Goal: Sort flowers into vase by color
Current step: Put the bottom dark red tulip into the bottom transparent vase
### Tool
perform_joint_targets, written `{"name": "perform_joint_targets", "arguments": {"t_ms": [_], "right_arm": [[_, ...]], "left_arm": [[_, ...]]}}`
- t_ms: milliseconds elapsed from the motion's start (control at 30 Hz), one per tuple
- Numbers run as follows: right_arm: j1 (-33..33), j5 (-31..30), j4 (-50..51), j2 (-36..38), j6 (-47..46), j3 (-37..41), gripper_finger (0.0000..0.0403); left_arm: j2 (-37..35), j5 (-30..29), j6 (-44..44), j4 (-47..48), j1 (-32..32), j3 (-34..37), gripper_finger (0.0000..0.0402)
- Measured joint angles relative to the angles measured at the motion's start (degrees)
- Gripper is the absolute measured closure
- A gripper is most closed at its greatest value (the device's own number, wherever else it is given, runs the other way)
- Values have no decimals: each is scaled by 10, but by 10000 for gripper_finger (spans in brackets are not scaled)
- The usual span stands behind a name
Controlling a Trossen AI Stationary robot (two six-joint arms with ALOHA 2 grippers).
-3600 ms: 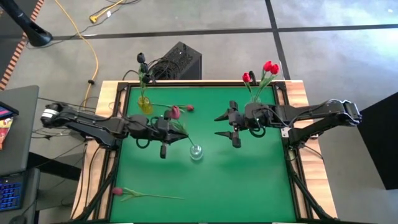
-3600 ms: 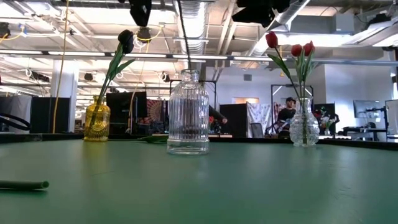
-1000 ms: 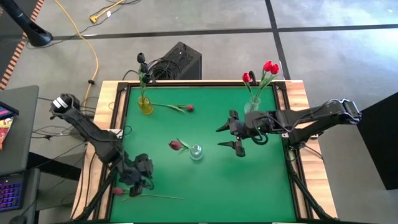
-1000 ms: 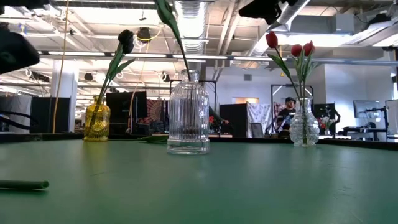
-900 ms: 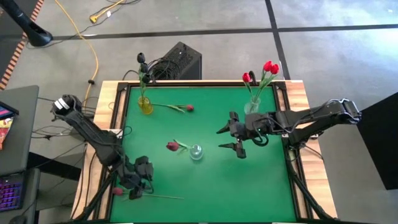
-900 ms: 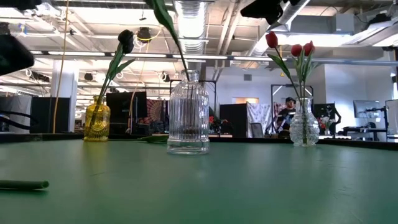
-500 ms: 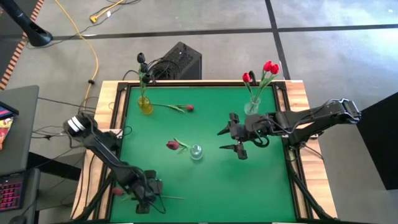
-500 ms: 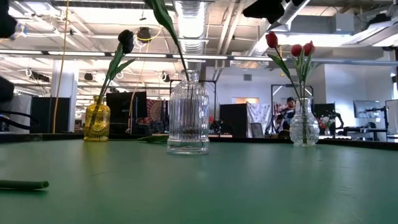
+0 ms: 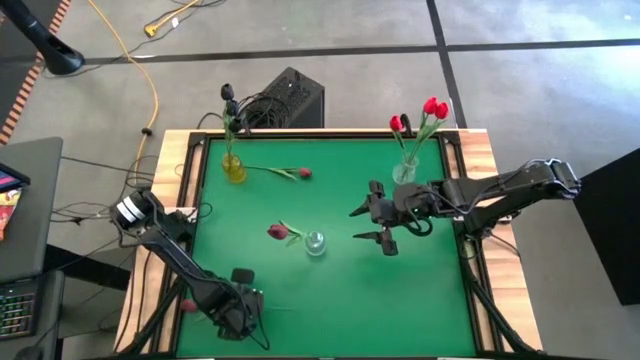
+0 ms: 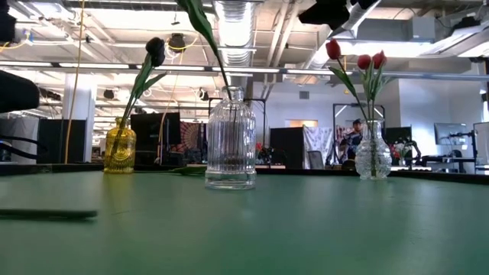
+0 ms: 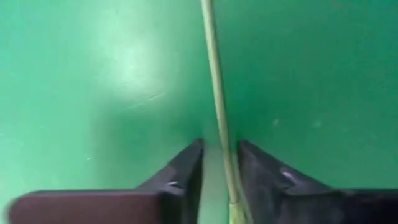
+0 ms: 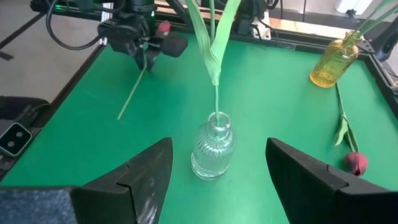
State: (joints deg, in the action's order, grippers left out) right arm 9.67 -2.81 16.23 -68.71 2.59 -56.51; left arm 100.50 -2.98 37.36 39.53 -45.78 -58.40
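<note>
Centrally, ribbed vase [image 9: 315, 243] with one tulip [image 9: 279, 232].

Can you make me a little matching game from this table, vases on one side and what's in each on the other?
Vases:
1. yellow vase
2. ribbed clear vase
3. round clear vase

Contents:
A. red flowers
B. one pinkish flower
C. a near-black flower

Pairs: 1-C, 2-B, 3-A
</note>
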Motion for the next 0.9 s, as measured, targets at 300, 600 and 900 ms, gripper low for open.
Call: {"name": "perform_joint_targets", "arguments": {"t_ms": [300, 600, 900], "right_arm": [[1, 0, 0, 0, -1, 0, 117], [1, 0, 0, 0, -10, 0, 117], [-6, 0, 0, 1, 14, -10, 117]], "left_arm": [[-8, 1, 23, 23, 12, -1, 399], [-84, -73, -47, 62, 38, -47, 401], [-209, -54, -122, -24, 63, -70, 401]]}}
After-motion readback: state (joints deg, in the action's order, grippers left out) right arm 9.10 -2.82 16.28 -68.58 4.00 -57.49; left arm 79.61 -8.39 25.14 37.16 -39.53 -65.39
